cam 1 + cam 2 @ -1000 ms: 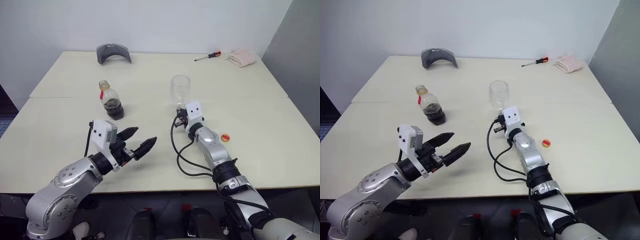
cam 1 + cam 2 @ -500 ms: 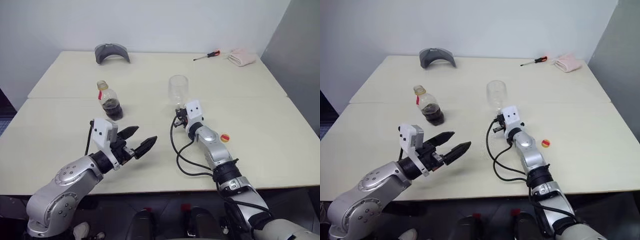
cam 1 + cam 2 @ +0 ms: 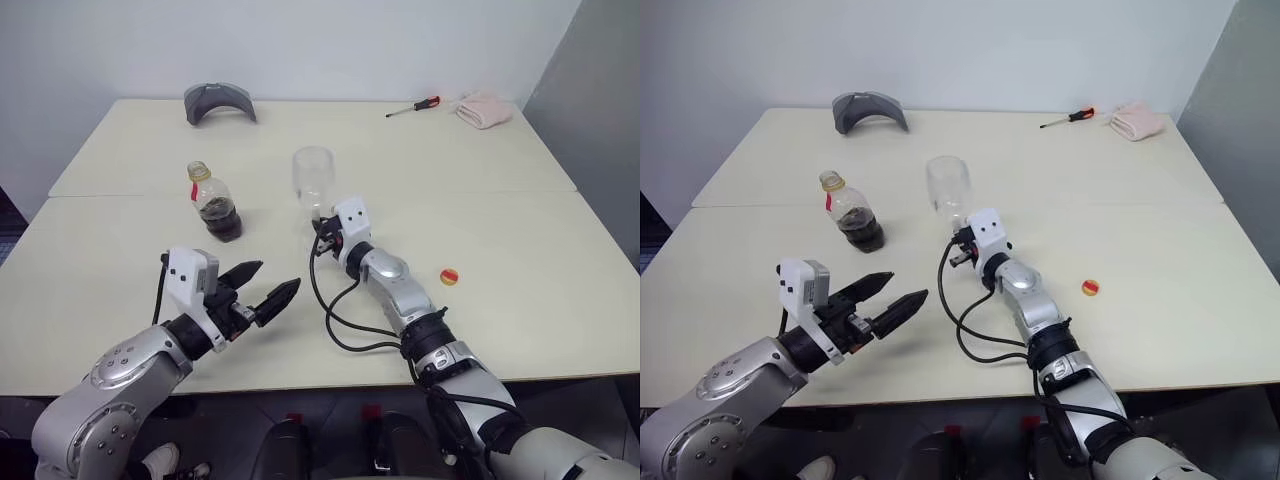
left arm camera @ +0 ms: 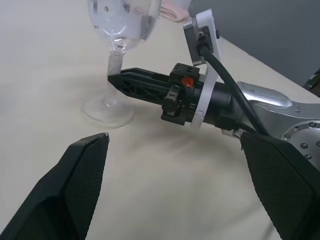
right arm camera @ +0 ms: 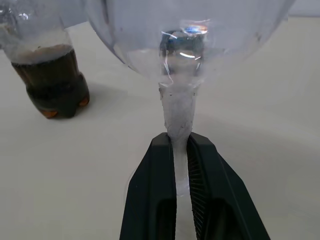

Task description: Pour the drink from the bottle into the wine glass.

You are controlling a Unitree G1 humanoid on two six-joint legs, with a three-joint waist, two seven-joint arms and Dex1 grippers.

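Right wrist view shows you the right tool (image 5: pixel 182 150) clamped on the wine glass (image 5: pixel 178 107) stem, right of the bottle (image 3: pixel 211 199); your left tool (image 3: pixel 270 287) hangs apart over the desk (image 3: pixel 520 230).

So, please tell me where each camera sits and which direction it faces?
Head stereo pair: on the head, looking forward and down over the table; both arms show, left gripper open, beside the bottle.
Left wrist view: on the left wrist, facing the wine glass; its own fingers show, also the right gripper.
Right wrist view: on the right wrist, facing the glass stem; its fingers grip it.
Shared: all views show the wine glass.
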